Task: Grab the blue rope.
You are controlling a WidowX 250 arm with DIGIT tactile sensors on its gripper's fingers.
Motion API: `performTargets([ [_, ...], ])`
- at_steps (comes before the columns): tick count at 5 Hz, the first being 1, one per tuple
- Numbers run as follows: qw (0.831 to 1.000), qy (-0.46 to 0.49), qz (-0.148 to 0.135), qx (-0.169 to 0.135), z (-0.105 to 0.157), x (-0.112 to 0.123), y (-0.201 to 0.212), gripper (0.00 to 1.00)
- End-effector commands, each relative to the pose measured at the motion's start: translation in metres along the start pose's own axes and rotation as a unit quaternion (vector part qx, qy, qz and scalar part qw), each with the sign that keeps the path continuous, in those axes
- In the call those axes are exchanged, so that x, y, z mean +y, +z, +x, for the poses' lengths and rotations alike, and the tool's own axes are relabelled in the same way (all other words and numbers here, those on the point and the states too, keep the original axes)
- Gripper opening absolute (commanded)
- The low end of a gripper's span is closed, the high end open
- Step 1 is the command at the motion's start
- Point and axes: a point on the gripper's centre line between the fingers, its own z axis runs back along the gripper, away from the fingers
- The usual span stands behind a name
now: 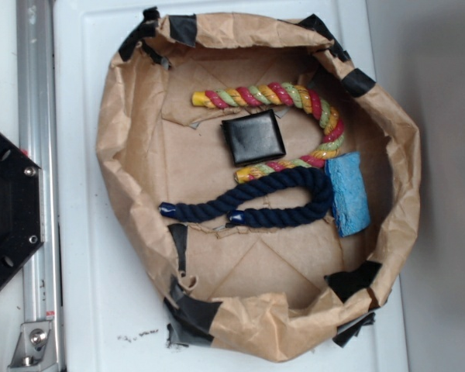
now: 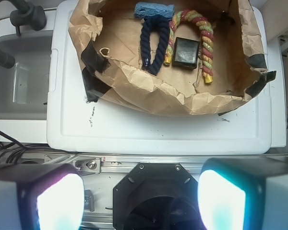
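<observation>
Exterior view: the blue rope (image 1: 256, 203) lies on the floor of a crumpled brown paper basin (image 1: 116, 155) patched with black tape, folded back on itself into a hairpin; its bend sits against a light blue sponge (image 1: 349, 194) at the right, and both glossy sealed ends point left, one near the middle of the floor. A red-yellow-green rope (image 1: 294, 101) curves above it, its lower end just beside the blue rope's upper strand, and a black square block (image 1: 253, 136) rests inside the coloured rope's curve. No gripper appears in this view. Wrist view: the gripper (image 2: 141, 201) shows two pale glowing fingertips (image 2: 60, 201) set wide apart with nothing between them, positioned well short of the basin, over the rail at the edge of the white board (image 2: 158, 132). The blue rope (image 2: 153, 45) lies beyond the near paper wall, sponge at its far bend. Assessment: the cord looks light, soft and limp — it will sag and trail when lifted. The sealed tips look slick; the twisted mid-length of one strand, clear of sponge and coloured rope, looks the better hold — pinch across it.
</observation>
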Motion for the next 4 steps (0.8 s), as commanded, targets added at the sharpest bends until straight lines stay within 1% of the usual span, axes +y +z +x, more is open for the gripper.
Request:
performTargets([
  [1,1.000,0.000,0.000,0.000,0.000,0.000,0.000,1.00],
  [2,0.998,0.002,0.046,-0.042,0.047,0.028,-0.051,1.00],
  [3,0.996,0.014,0.082,-0.045,0.093,0.039,-0.087,1.00],
  [4,0.997,-0.007,0.069,-0.037,0.139,0.044,-0.134,1.00],
])
